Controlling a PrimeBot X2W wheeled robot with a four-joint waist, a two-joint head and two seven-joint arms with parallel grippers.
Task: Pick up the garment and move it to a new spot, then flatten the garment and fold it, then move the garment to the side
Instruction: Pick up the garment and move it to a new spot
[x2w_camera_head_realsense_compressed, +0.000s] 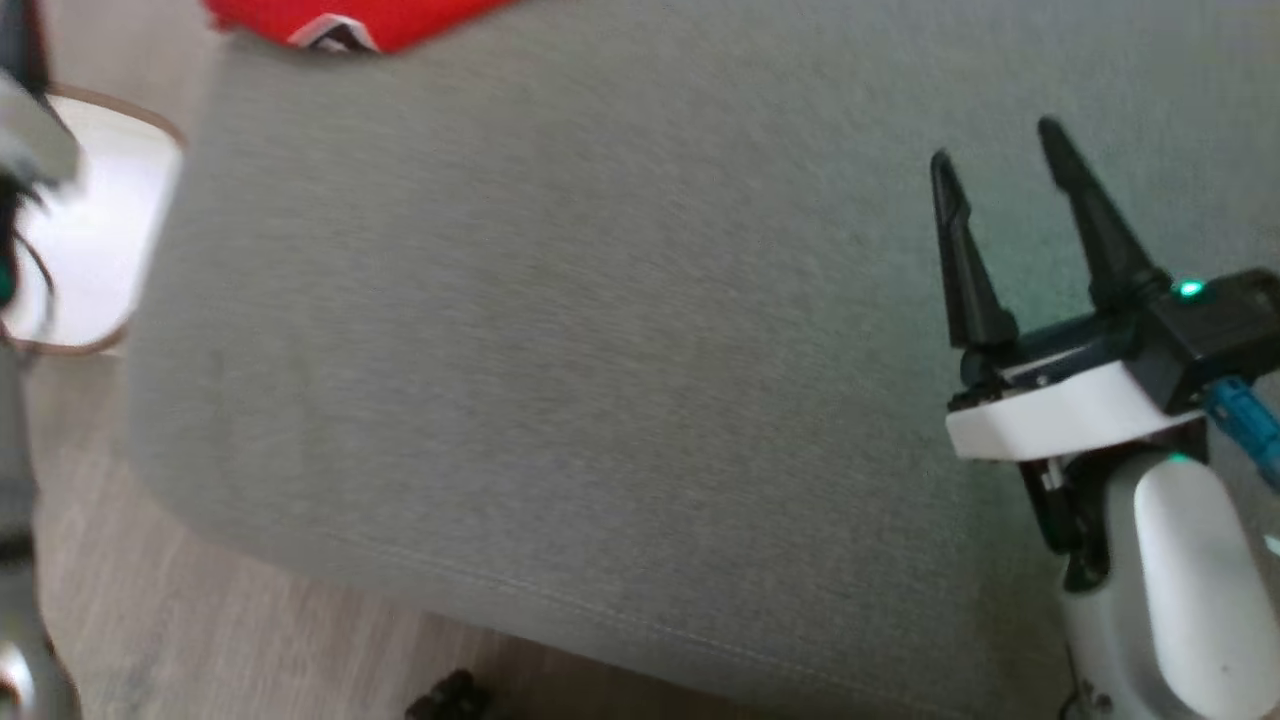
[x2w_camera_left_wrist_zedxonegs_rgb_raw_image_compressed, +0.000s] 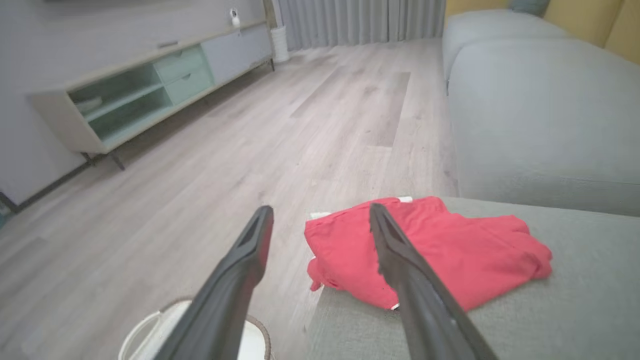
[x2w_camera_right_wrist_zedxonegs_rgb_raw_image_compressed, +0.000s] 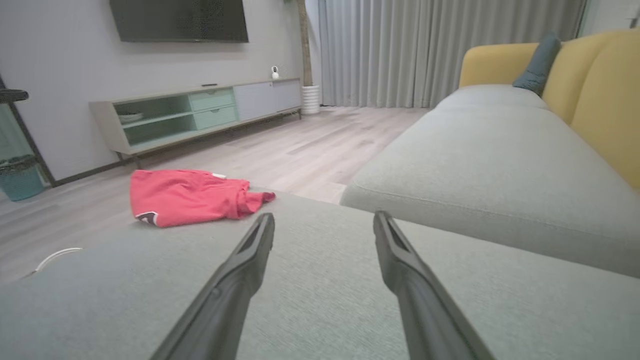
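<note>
The red garment (x2w_camera_left_wrist_zedxonegs_rgb_raw_image_compressed: 450, 250) lies loosely folded at the far left corner of the grey cushion (x2w_camera_head_realsense_compressed: 600, 350), while the left gripper (x2w_camera_left_wrist_zedxonegs_rgb_raw_image_compressed: 320, 209) and the right gripper (x2w_camera_head_realsense_compressed: 995, 142) both stand fully open, holding nothing.

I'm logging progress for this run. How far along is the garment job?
Done: little that shows; the garment lies rumpled at the far corner of the cushion, not flat or neatly folded. In hand: nothing; the left gripper and right gripper are open and empty, the right over bare cushion. Left: probably picking it up, flattening, folding and setting it aside.
</note>
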